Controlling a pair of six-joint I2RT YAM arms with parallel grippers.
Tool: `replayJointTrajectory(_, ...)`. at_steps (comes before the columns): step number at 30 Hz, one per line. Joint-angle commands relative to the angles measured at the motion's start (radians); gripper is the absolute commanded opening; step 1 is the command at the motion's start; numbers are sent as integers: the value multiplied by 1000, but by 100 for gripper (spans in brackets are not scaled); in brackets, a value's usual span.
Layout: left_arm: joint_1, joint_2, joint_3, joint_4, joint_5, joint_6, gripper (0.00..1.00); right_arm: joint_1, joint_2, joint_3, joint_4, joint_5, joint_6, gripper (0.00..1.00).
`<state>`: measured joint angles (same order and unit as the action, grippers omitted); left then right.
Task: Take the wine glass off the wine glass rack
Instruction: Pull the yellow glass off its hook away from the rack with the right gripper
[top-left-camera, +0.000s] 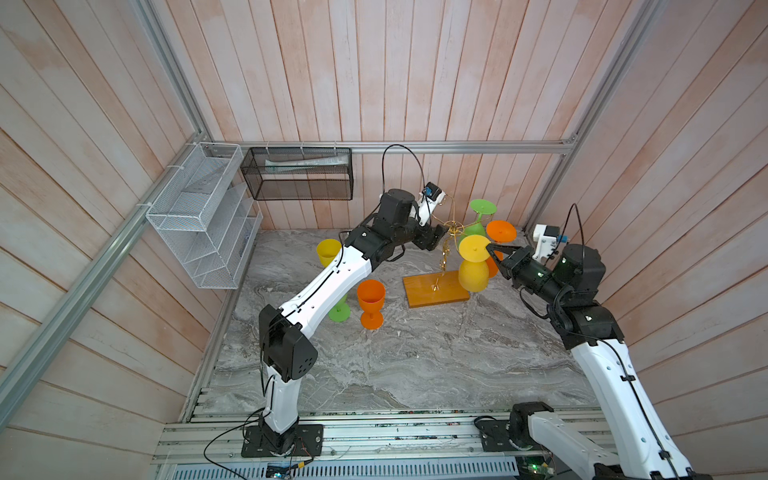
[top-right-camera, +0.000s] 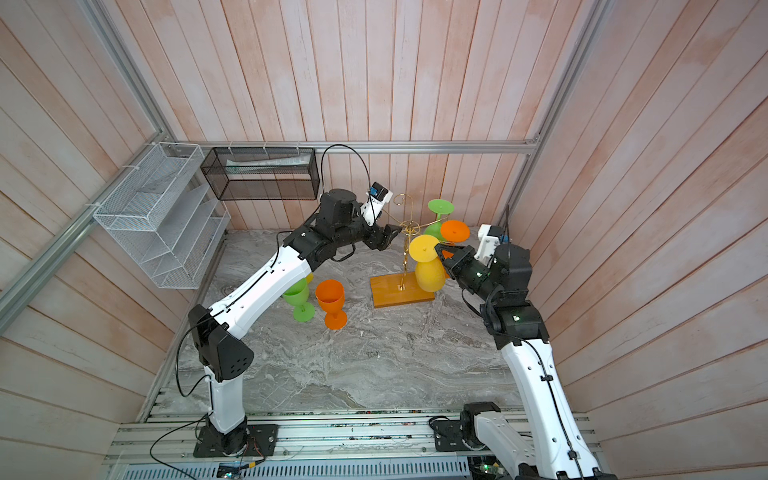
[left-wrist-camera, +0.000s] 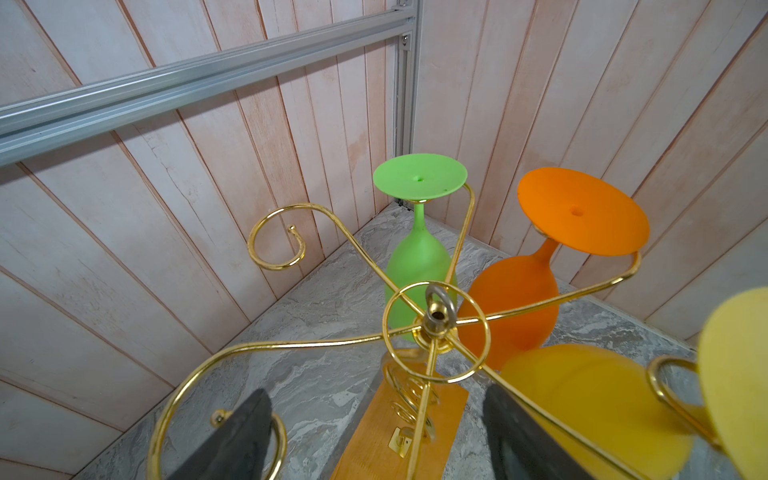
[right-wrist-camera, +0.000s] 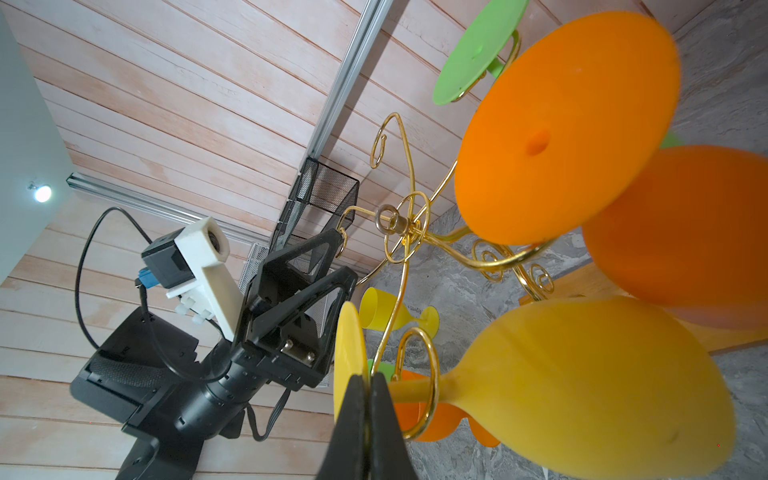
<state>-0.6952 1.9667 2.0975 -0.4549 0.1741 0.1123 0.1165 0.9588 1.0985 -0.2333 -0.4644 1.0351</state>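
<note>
The wine glass rack (top-left-camera: 436, 291) (top-right-camera: 401, 291) is gold wire on an orange-brown base at the back right. A yellow wine glass (top-left-camera: 473, 270) (top-right-camera: 430, 274) (right-wrist-camera: 582, 386) hangs upside down from it, its stem inside a curled arm (right-wrist-camera: 432, 374). My right gripper (top-left-camera: 490, 248) (top-right-camera: 439, 249) (right-wrist-camera: 369, 382) is shut on the rim of that glass's flat foot (right-wrist-camera: 351, 357). My left gripper (top-left-camera: 438, 237) (top-right-camera: 392, 235) (left-wrist-camera: 374, 415) is open just left of the rack's hub (left-wrist-camera: 436, 320). Its fingers (left-wrist-camera: 249, 419) are still short of the rack's stem.
A green glass (top-left-camera: 478, 220) and an orange glass (top-left-camera: 500, 232) also hang from the rack. Yellow (top-left-camera: 328, 251), orange (top-left-camera: 370, 301) and green (top-left-camera: 340, 311) glasses stand upright on the marble table by the left arm. White (top-left-camera: 199, 216) and black (top-left-camera: 299, 174) mesh baskets hang on the walls.
</note>
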Motion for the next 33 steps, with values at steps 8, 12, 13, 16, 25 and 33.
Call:
replayJointTrajectory(8, -18, -43, -13, 13, -18, 8, 82, 23, -13, 24, 23, -23, -30, 0)
replayJointTrajectory(12, -19, -42, -13, 10, -20, 10, 81, 23, -15, 26, 26, -42, -35, 0)
replayJointTrajectory(13, -19, -43, -13, 9, -21, 12, 81, 23, -13, 29, 24, -49, -38, 0)
replayJointTrajectory(16, -20, -42, -11, 7, -22, 12, 82, 23, -11, 26, 28, -68, -38, 0)
replayJointTrajectory(25, -26, -43, -13, 10, -22, 12, 81, 40, 7, 9, 73, -65, -22, 0)
replayJointTrajectory(33, -26, -68, -39, 18, -28, 18, 82, 81, 59, 35, 100, -11, -12, 0)
